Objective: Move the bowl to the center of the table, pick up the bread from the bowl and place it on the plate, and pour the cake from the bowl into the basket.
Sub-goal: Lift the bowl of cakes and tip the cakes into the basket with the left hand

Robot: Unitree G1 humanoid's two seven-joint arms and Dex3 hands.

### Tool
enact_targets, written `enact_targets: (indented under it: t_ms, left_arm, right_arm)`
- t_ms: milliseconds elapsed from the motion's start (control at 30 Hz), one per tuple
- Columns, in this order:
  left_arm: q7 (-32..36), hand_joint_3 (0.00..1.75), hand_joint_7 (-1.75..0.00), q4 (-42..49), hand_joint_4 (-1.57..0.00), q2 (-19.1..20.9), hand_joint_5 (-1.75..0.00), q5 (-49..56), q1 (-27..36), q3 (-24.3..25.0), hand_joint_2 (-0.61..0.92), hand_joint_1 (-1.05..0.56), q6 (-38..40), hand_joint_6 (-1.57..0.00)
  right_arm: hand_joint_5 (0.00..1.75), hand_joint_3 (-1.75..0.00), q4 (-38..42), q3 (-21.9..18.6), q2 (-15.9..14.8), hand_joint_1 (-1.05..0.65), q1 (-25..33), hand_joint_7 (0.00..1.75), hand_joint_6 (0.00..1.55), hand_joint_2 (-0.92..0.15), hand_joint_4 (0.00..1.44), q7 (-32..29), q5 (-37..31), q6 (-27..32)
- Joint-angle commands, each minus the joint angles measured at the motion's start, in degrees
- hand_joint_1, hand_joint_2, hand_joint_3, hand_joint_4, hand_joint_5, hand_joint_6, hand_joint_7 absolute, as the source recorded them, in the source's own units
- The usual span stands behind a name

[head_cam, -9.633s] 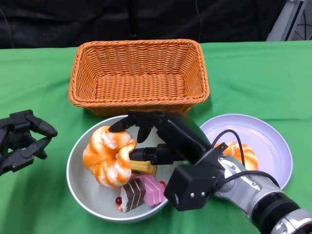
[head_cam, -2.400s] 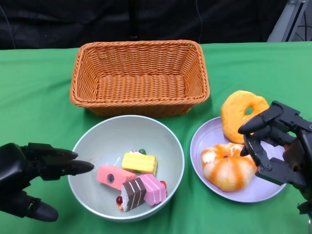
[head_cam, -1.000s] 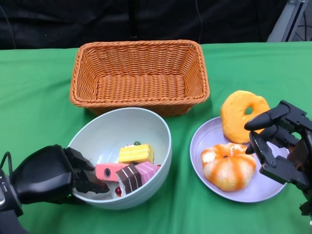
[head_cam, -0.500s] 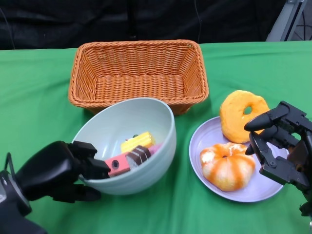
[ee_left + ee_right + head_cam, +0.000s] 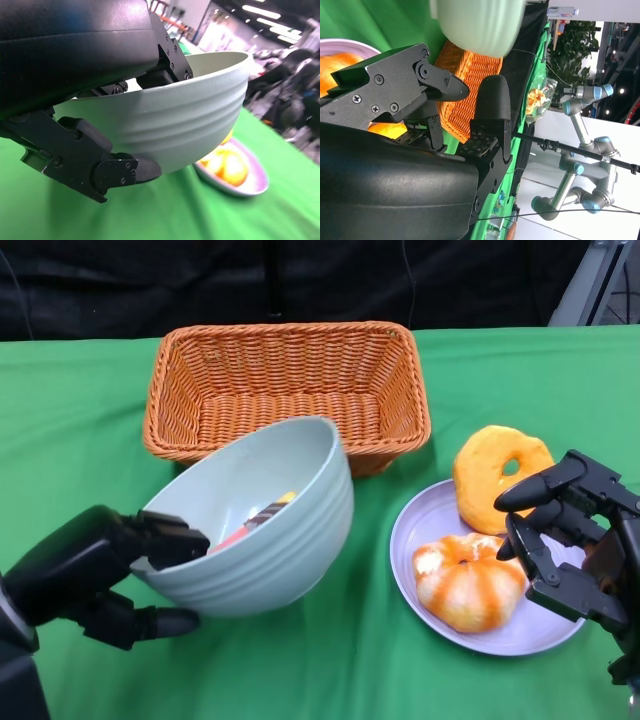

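Observation:
My left hand (image 5: 100,575) grips the near rim of the pale green bowl (image 5: 270,530) and holds it off the table, tipped toward the orange wicker basket (image 5: 285,390). Cake pieces (image 5: 255,520) lie inside against the lowered far wall. The left wrist view shows the bowl (image 5: 165,125) from the side, with my fingers (image 5: 100,165) over its rim and under it. Two breads sit at the lilac plate (image 5: 430,530): a ring-shaped one (image 5: 500,475) leaning on its far rim and a striped orange one (image 5: 468,582) on it. My right hand (image 5: 575,545) hovers slightly open over the plate's right side.
The basket is empty and stands at the back of the green table (image 5: 520,380). The right wrist view shows the basket (image 5: 465,80) and the bowl (image 5: 477,22) beyond my right fingers (image 5: 425,80). Dark backdrop behind the table.
My left hand has lifted the bowl and tipped it toward the basket; the cakes have slid to its far side. The right hand has moved from the bowl to the plate.

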Motion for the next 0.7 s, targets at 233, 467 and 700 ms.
enact_targets:
  t_ms: [233,467,700]
  left_arm:
    - [-11.5,0.89,-1.02,-11.1,-0.78,1.8,-1.58,-3.7,1.0,11.4,0.68,-0.14,2.7,-0.86]
    - [-14.7,0.84,-1.01,-9.6,-0.80,-0.9,-1.57,-1.2,-2.9,16.1,0.70,-0.13,4.2,-0.89]
    - [-16.8,0.87,-0.96,-5.0,-0.80,-6.1,-1.53,0.4,-10.1,18.3,0.67,-0.11,8.6,-0.92]
  right_arm:
    - [1.52,-0.86,1.0,0.2,-0.2,-0.04,-0.2,1.28,0.62,-0.67,0.66,0.1,-0.3,-0.2]
    - [1.51,-0.86,1.8,0.7,-0.1,0.00,-0.4,1.29,0.63,-0.68,0.66,-0.1,-1.0,-0.5]
    - [1.51,-0.72,2.7,1.9,-0.1,0.00,-0.2,1.31,0.62,-0.74,0.67,-0.3,-2.9,-1.1]
